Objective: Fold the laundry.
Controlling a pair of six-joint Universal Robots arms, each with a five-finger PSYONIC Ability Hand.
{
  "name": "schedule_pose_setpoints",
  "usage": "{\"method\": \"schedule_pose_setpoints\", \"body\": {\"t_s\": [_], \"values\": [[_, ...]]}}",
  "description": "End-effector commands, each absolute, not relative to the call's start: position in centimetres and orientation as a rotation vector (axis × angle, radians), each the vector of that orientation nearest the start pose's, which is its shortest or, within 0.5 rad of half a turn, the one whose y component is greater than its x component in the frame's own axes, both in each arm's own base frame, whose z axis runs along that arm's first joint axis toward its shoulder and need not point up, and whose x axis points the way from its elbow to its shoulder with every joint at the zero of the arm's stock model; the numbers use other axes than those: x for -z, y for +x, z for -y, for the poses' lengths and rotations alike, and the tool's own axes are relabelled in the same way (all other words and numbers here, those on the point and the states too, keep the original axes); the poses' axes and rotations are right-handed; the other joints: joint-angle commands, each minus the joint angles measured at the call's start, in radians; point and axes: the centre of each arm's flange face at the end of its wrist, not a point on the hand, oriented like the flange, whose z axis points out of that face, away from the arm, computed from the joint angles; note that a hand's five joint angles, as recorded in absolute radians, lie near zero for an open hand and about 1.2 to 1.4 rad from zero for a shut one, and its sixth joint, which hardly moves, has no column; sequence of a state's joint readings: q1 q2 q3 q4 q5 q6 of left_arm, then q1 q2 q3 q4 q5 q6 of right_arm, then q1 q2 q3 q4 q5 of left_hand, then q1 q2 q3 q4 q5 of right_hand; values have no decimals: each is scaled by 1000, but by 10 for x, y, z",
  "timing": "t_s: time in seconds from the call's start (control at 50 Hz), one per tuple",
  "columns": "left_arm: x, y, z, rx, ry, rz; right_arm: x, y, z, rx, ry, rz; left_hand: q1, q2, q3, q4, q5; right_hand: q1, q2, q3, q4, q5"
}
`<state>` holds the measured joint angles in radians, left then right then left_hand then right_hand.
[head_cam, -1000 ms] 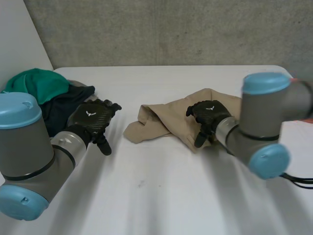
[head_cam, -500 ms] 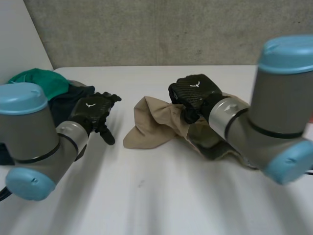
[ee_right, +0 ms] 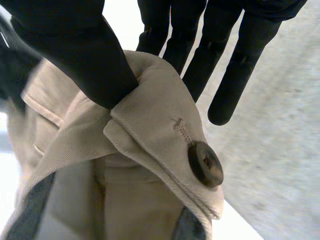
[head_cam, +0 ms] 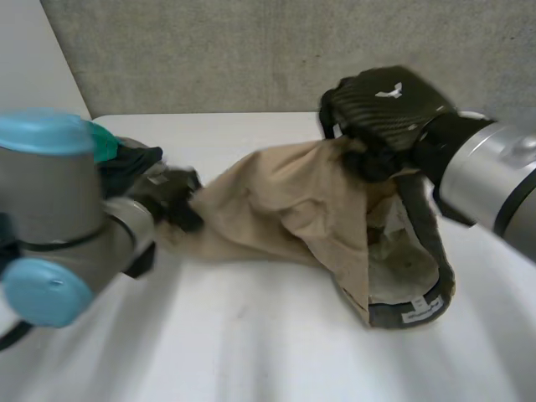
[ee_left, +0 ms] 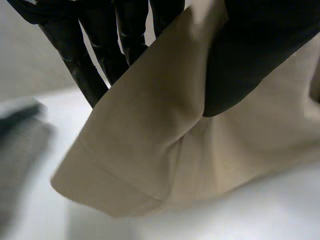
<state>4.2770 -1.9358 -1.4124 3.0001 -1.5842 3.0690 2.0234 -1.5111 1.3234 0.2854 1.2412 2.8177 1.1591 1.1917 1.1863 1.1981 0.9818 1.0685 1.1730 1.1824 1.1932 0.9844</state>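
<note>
Tan shorts [head_cam: 285, 201] are now stretched out between both hands. Half a second ago they were still a bunched heap on the white table [head_cam: 251, 335].

My right hand [head_cam: 381, 100] has come up well above the table since then and has carried the waistband with it. In the right wrist view the thumb [ee_right: 75, 50] presses the waistband corner against the fingers, just above the dark button [ee_right: 205, 163], so that hand has the shorts pinched. Below it, the open waist hangs down to the table and shows its dark lining and a small label [head_cam: 414, 314].

My left hand [head_cam: 172, 197] was hovering apart from the shorts, beside the pile of green and dark clothes [head_cam: 126, 159]. It has barely moved since, and is now at the far end of the shorts. In its wrist view the cloth runs between the fingers [ee_left: 100, 55] behind it and the thumb [ee_left: 260, 50] in front, near the hem [ee_left: 110, 185], so this hand is gripping the shorts too.

The pile has not moved from the table's left corner.
</note>
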Motion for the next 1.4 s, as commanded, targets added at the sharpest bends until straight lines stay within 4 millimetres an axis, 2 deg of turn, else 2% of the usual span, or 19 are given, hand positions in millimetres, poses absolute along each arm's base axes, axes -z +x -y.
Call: {"method": "schedule_pose_setpoints", "body": {"t_s": [0.02,0.08,0.16,0.28,0.36,0.4,0.54,0.62,0.68,0.74,0.82,0.84,0.9,0.92,1.0,1.08,1.16,1.24,1.4], "values": [[-305,-234,226,2258,581,-2448,-331,255,232,1868,-1228,-1960,237,205,210,198,240,328,223,214,203,237],[-325,-233,205,2384,716,-2324,-320,260,237,1814,-1271,-1993,237,205,210,198,240,328,223,214,203,237],[-318,-240,200,2350,830,-2297,-301,267,253,1775,-1262,-2038,237,205,210,198,240,328,223,214,203,237],[-307,-254,235,2297,831,-2149,-284,280,293,1878,-1174,-2058,237,205,210,198,240,328,223,214,203,237],[-319,-266,277,2356,730,-1970,-304,295,326,2140,-1057,-1893,237,205,210,198,240,328,223,214,203,237],[-338,-275,290,2445,708,-1863,-331,301,341,2329,-962,-1732,237,205,210,198,240,328,223,214,203,237],[-413,-285,269,2761,667,-1602,-409,304,345,2639,-764,-1294,237,205,210,198,240,328,223,214,203,237],[-428,-278,249,2823,646,-1578,-423,302,331,2608,-819,-1246,237,205,210,198,240,328,223,214,203,237],[-419,-275,241,2796,670,-1635,-424,296,324,2564,-882,-1252,237,205,210,198,240,328,223,214,203,237],[-387,-271,233,2687,754,-1780,-413,291,316,2462,-984,-1291,237,205,210,198,240,328,223,214,203,237],[-330,-267,220,2499,881,-2006,-372,286,314,2263,-1075,-1474,237,205,210,198,240,328,223,214,203,237],[-305,-266,214,2414,936,-2091,-346,283,314,2159,-1112,-1582,237,205,210,198,240,328,223,214,203,237],[-268,-265,210,2308,994,-2191,-302,280,314,1996,-1191,-1729,237,205,210,198,240,328,223,214,203,237],[-241,-267,211,2235,1027,-2251,-272,278,313,1892,-1251,-1813,237,205,210,198,240,328,223,214,203,237],[-189,-269,216,2072,1083,-2320,-208,277,313,1673,-1377,-1961,226,193,199,187,229,328,223,214,203,237],[-159,-267,221,1919,1115,-2351,-170,278,313,1528,-1383,-2087,-72,-105,-99,-111,-69,269,165,155,145,179],[-155,-265,222,1839,1123,-2350,-160,282,314,1535,-1347,-2162,-559,-592,-586,-598,-556,-358,-462,-471,-482,-448],[-165,-261,218,1813,1117,-2358,-166,287,313,1607,-1289,-2176,-798,-831,-826,-837,-796,-711,-816,-825,-836,-802],[-204,-243,193,1879,1040,-2367,-208,280,272,1644,-1219,-2148,-866,-899,-894,-905,-864,-703,-808,-817,-828,-794]]}}
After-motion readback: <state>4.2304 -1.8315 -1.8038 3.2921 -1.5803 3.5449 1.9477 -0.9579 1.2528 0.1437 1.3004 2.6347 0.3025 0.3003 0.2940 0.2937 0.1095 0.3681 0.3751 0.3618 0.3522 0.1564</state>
